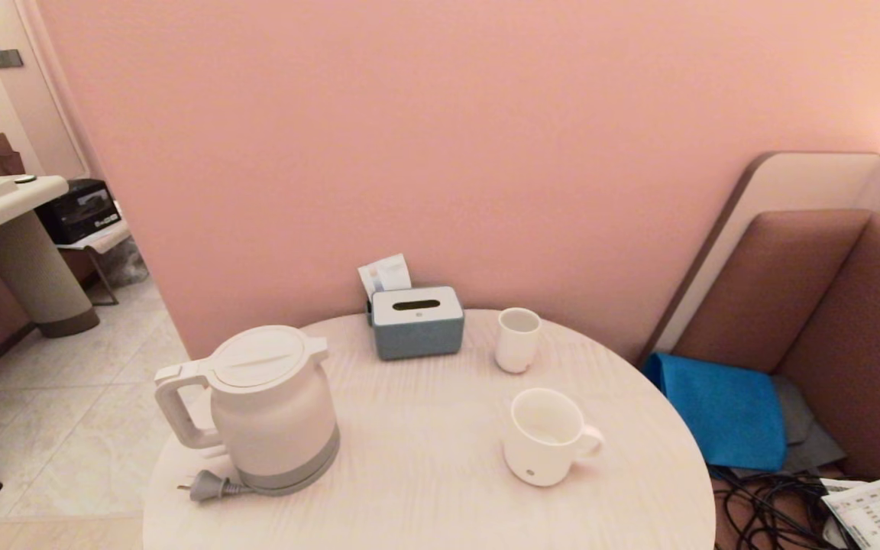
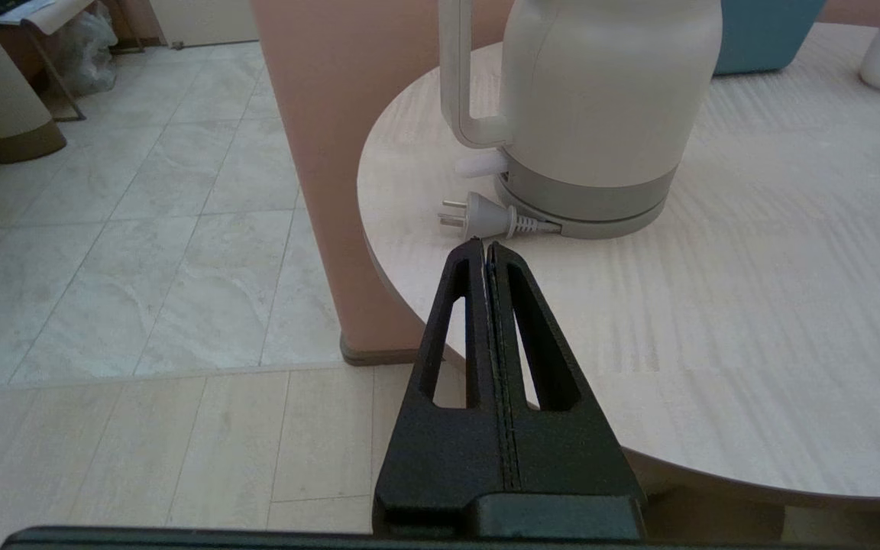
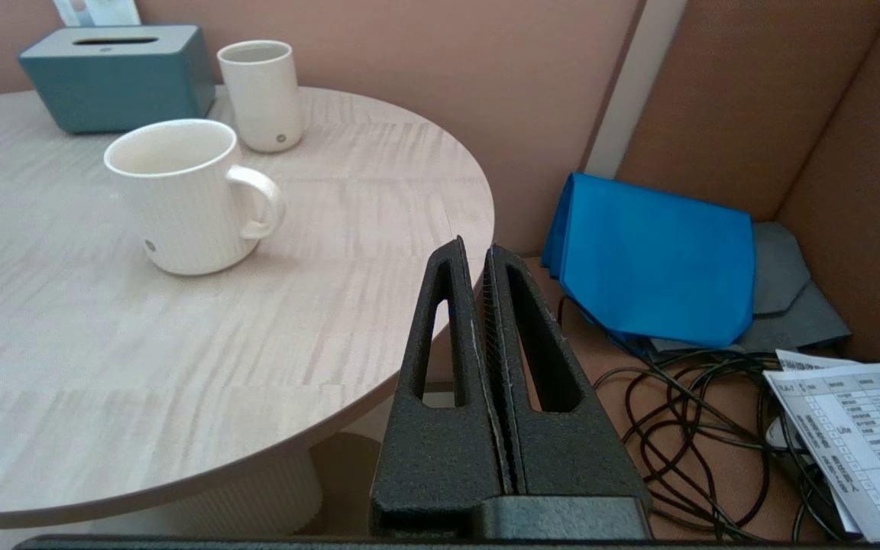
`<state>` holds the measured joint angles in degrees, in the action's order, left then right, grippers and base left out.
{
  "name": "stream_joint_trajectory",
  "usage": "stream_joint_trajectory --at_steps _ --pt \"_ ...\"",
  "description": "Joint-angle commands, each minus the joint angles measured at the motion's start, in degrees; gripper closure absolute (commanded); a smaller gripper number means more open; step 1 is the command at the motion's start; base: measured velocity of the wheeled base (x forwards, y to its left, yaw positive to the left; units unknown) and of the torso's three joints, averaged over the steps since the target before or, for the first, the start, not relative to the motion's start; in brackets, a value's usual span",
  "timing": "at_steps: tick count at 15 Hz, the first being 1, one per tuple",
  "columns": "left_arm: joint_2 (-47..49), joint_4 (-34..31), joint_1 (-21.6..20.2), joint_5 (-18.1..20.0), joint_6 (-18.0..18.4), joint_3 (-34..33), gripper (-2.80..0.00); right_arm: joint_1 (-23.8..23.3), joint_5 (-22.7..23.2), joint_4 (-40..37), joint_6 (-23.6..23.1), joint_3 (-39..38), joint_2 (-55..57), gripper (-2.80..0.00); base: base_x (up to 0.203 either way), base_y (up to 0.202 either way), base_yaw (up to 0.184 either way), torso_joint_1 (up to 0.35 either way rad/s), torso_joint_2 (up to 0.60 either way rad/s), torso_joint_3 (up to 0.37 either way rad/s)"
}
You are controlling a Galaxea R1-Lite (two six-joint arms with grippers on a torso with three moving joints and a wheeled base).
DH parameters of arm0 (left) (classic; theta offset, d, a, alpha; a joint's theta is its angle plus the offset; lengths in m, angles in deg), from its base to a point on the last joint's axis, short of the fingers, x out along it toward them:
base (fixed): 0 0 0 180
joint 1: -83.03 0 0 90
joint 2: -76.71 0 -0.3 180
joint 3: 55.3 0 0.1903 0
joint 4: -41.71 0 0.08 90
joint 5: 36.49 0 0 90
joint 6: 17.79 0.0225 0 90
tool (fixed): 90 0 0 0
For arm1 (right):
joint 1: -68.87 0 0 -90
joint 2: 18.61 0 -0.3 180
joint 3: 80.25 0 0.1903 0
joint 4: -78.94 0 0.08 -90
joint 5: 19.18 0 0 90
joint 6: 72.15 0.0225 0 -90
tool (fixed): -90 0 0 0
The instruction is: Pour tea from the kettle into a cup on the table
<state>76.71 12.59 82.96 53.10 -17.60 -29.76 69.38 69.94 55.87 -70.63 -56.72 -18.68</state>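
Observation:
The white kettle (image 1: 272, 405) stands on its round grey base at the left of the round pale table (image 1: 425, 489), loop handle pointing left. The ribbed white cup (image 1: 545, 437) stands upright at the right, its handle pointing right and its dot mark facing me. Neither gripper shows in the head view. In the left wrist view my left gripper (image 2: 484, 246) is shut and empty, at the table's near edge just short of the kettle (image 2: 608, 99). My right gripper (image 3: 474, 248) is shut and empty by the table's right edge, a short way from the cup (image 3: 180, 195).
A grey plug (image 1: 207, 485) on a short cord lies on the table beside the kettle's base. A grey-blue tissue box (image 1: 417, 322) and a smaller handleless white cup (image 1: 518, 340) stand at the back. Right of the table a bench holds blue cloth (image 1: 726, 412), black cables (image 3: 715, 428) and papers.

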Motion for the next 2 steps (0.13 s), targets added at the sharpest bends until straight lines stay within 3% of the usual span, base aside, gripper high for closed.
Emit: stream_joint_trajectory --at_steps 1,2 --pt "0.00 -0.05 -0.01 -0.02 -0.01 0.02 0.00 0.02 0.00 0.06 0.07 -0.07 0.07 0.00 0.000 0.000 0.000 0.000 0.00 0.000" --pt "0.00 -0.05 -0.01 -0.02 -0.01 0.03 0.00 0.05 0.00 0.06 0.07 -0.07 0.07 0.00 0.000 0.000 0.000 0.000 0.00 0.000"
